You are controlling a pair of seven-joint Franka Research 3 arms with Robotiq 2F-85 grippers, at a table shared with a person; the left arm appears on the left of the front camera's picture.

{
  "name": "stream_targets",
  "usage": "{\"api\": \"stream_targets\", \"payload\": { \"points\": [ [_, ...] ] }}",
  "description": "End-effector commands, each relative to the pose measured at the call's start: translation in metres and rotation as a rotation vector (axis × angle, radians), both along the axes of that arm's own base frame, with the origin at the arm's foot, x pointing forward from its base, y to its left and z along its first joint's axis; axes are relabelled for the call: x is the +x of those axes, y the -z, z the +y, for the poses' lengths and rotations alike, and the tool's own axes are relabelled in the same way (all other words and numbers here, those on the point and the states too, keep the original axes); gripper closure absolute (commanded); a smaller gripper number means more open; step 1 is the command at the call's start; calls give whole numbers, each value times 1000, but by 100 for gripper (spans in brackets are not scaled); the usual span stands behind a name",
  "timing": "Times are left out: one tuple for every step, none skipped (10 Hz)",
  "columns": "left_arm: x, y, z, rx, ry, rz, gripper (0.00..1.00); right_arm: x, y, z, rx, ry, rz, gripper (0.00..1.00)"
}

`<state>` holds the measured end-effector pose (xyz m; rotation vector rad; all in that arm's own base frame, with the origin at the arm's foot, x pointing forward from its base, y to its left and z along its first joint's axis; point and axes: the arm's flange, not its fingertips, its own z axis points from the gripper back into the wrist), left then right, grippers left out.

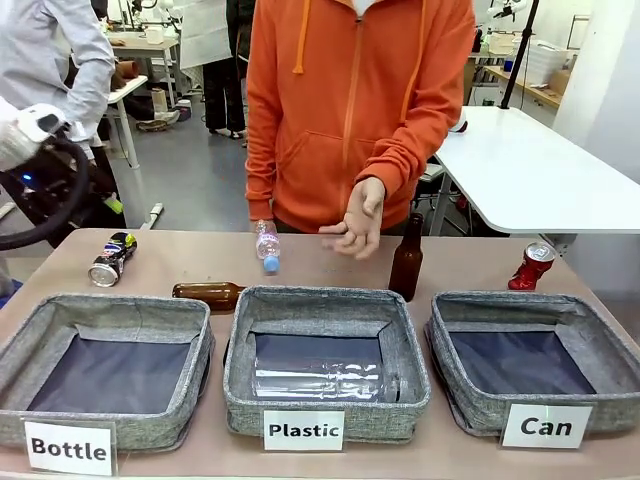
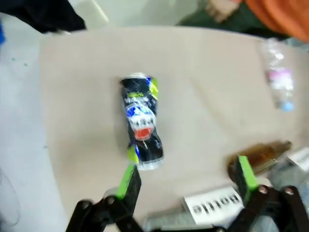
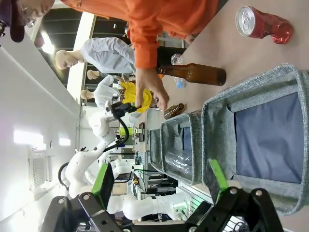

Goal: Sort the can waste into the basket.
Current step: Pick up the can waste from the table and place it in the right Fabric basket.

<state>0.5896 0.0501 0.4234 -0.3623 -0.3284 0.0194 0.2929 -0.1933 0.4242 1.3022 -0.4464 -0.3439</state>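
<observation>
Left gripper (image 2: 187, 178) spread wide; crushed dark-blue can (image 2: 141, 123) lies just ahead of it, off-centre. Probably lining up to straddle it. Right gripper (image 3: 160, 180) wide, empty.

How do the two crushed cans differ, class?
The dark can is blue-black with yellow marks; the red can is shiny red. The dark can lies on its side at the left; the red can stands, leaning, at the right, behind the Can basket. Both are crushed.
</observation>
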Motion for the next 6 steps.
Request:
{"api": "stream_targets", "payload": {
  "points": [
    [37, 19, -1, 117, 2, 31, 0, 1, -1, 0, 7, 2, -29, 0],
    [52, 36, -6, 189, 16, 32, 0, 1, -1, 0, 7, 2, -29, 0],
    [63, 51, -10, 218, 20, 79, 0, 1, -1, 0, 7, 2, -29, 0],
    [76, 66, -10, 241, 1, 123, 0, 1, -1, 0, 7, 2, -29, 0],
    [86, 82, -11, 271, 1, 187, 0, 1, -1, 0, 7, 2, -29, 0],
    [90, 93, -13, 283, 21, 222, 0, 1, -1, 0, 7, 2, -29, 0]
  ]
}}
